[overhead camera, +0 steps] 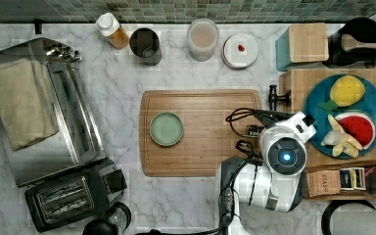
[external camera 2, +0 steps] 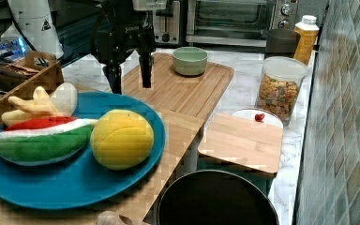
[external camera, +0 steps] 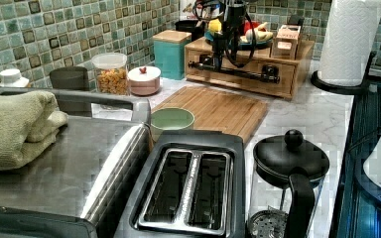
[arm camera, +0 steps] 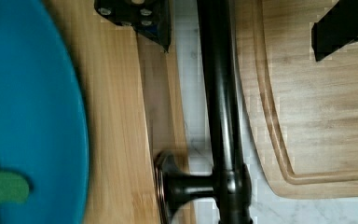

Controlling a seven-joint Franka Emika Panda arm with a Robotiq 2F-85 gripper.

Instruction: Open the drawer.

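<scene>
1. drawer (external camera: 238,74): i see one, in the box under the blue plate (external camera 2: 75,183), beside the board (overhead camera: 200,132).
2. gripper (external camera 2: 130,77) fingers apart, straddling its one bar handle (arm camera: 221,112).
3. plate holds three toy fruits.

Even, fairly bright light is falling on the marble counter (overhead camera: 117,98), casting only soft shadows. Glare is streaking the steel toaster oven (external camera: 79,168) toward seven o'clock. The blue plate (arm camera: 28,107) and black handle bar (arm camera: 221,102) are perhaps blurring slightly in the wrist view.
</scene>
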